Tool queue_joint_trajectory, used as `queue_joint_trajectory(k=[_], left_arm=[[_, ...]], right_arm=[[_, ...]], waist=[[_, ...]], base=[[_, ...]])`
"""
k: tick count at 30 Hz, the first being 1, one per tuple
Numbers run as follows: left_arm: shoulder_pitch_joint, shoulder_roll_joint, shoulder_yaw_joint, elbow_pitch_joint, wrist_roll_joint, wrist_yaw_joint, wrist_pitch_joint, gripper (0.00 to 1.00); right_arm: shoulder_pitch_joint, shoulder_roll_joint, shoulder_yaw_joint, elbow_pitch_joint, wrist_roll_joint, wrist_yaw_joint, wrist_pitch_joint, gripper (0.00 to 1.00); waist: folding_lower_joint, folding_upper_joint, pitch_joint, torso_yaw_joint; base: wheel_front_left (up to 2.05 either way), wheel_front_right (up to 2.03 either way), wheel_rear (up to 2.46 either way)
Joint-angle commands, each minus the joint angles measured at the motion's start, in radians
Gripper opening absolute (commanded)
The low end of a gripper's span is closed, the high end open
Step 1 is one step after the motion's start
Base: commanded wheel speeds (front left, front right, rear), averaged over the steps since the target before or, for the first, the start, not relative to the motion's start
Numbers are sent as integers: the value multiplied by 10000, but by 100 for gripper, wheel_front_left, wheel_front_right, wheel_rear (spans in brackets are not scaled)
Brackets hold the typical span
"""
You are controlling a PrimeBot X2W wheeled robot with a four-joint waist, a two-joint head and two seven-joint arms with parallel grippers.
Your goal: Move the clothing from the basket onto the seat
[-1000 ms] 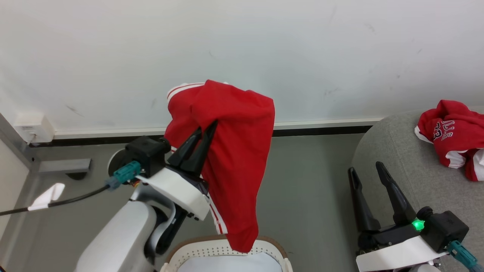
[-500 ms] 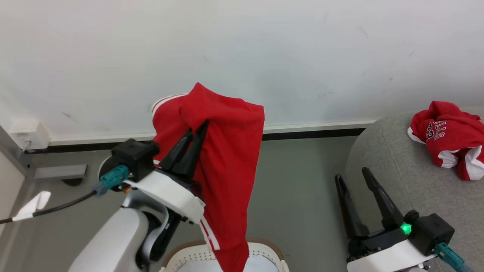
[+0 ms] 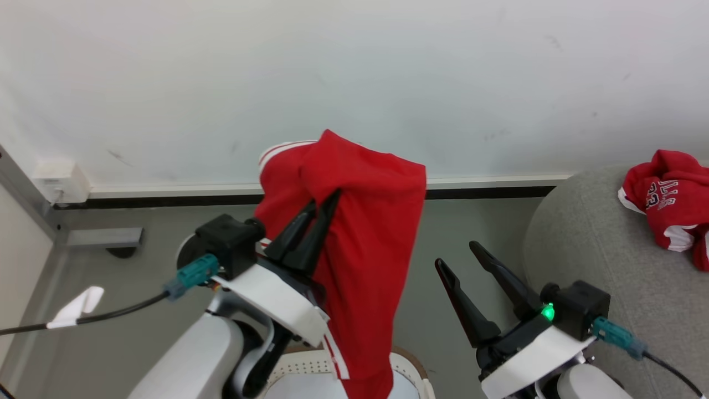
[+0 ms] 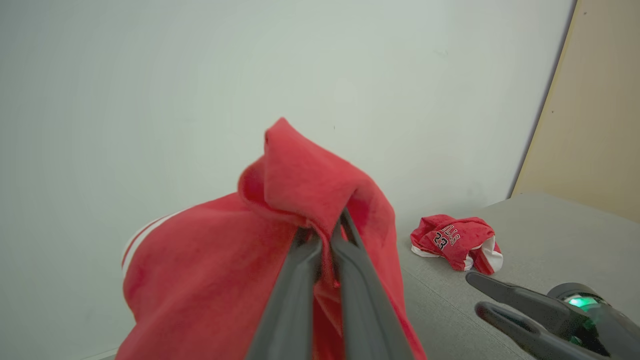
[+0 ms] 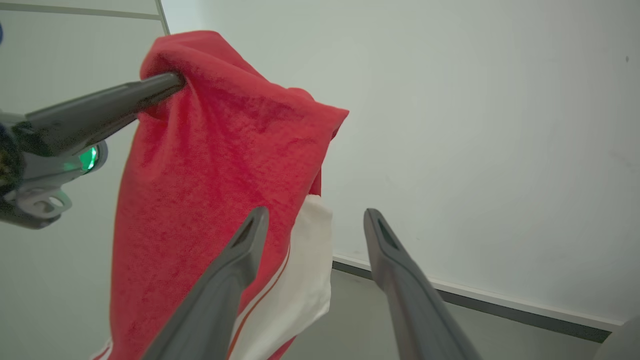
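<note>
Left end effector: its two dark fingers are squeezed together on a fold of the hanging red garment. In the left wrist view the cloth bunches up over the pinched fingers of this end effector.
Hanging red garment: it is up in the air in front of the white wall. It hangs down long and loose, with white stripes near its edges. Its bottom end dangles over the basket.
Right end effector: its fingers are spread apart and there is nothing between them. It is just to the right of the hanging cloth and not touching it. A small green light glows on its base.
Basket: it is white with little holes and a brown rim, low down at the bottom edge of the head view, under the cloth.
Seat: big, grey and rounded, at the far right on the grey floor.
Red jersey: it lies crumpled on top of the seat, well apart from both arms. The left wrist view shows the number 23 on the jersey.
</note>
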Motion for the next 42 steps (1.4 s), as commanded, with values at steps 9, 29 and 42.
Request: queue_joint_trajectory(k=[9, 29, 42], left_arm=[[-96, -343, -938, -158, 373, -372, 91, 0], [457, -873, -2455, -475, 148, -958, 591, 0], [542, -711, -2426, -527, 25, -801, 603, 0]], right_arm=[[-1266, -492, 1517, 1171, 2087, -22, 273, 100], [-1174, -872, 4467, 1096, 7570, -22, 1060, 100], [-1708, -1111, 5570, 585, 8401, -22, 765, 0]], waist=[[-1, -1, -167, 879], [-1, -1, -714, 2917], [-1, -1, -734, 3056]], base=[[0, 0, 0], [0, 0, 0], [0, 0, 0]])
